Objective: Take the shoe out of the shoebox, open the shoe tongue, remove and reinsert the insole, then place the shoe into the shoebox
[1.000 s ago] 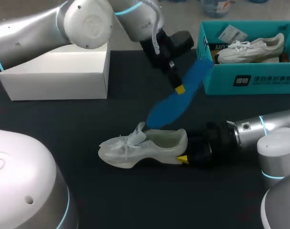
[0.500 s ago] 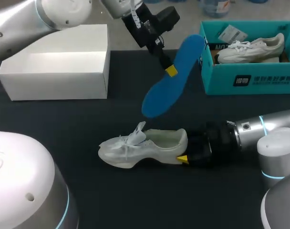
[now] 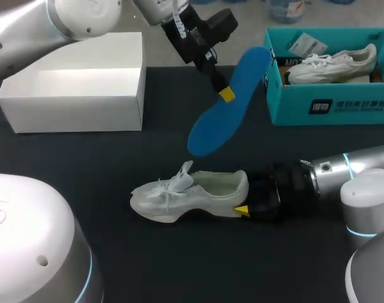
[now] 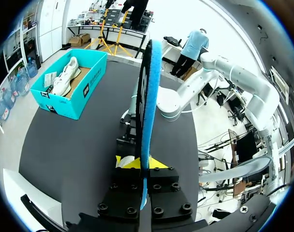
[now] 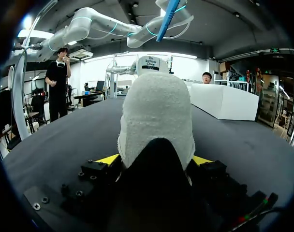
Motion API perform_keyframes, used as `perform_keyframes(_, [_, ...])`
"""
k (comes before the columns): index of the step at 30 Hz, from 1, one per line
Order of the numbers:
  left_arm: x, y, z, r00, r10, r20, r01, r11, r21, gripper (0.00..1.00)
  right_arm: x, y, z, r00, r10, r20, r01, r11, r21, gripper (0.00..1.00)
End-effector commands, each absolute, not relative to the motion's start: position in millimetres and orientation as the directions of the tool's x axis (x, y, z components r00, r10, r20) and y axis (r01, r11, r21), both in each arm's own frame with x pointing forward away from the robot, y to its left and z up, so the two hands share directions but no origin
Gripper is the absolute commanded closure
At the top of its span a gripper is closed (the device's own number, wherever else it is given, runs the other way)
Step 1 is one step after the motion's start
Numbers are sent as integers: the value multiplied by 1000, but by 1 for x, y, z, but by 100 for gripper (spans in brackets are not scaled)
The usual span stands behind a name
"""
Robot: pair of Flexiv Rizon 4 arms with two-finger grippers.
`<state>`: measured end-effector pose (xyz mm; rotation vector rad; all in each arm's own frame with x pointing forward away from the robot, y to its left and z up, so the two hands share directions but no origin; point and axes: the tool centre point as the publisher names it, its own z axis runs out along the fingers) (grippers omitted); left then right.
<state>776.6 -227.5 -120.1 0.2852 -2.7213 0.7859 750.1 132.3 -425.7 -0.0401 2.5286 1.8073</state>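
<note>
Hanging upper-centre: insole point(image 3: 233, 117), pinched by left tool point(image 3: 226, 95), long axis slanting down toward shoe point(image 3: 179, 192), itself clamped by right tool point(image 3: 244, 203).

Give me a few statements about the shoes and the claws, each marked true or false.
1. The left claw holds the blue insole in the air. True.
2. The right claw grips the heel of the white shoe on the table. True.
3. The insole sits inside that shoe. False: it hangs above it, outside.
4. The teal shoebox is empty. False: a second white shoe lies in it.
</note>
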Motion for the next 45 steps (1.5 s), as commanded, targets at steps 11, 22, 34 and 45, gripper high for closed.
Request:
perform_keyframes(11, [776, -227, -121, -938, -106, 331, -267, 830, -490, 100, 748, 135, -430, -999, 0, -41, -39, 327, 944, 100])
perform_keyframes(22, [785, -218, -112, -910, -76, 408, -306, 788, -535, 100, 748, 135, -430, -999, 0, -41, -39, 327, 944, 100])
perform_keyframes(34, [811, -214, -90, -859, -36, 511, -389, 696, -604, 100, 748, 135, -430, -999, 0, -41, -39, 327, 944, 100])
perform_keyframes(45, [834, -202, -80, -809, -51, 585, -499, 584, -640, 100, 748, 135, -430, -999, 0, -41, -39, 327, 944, 100])
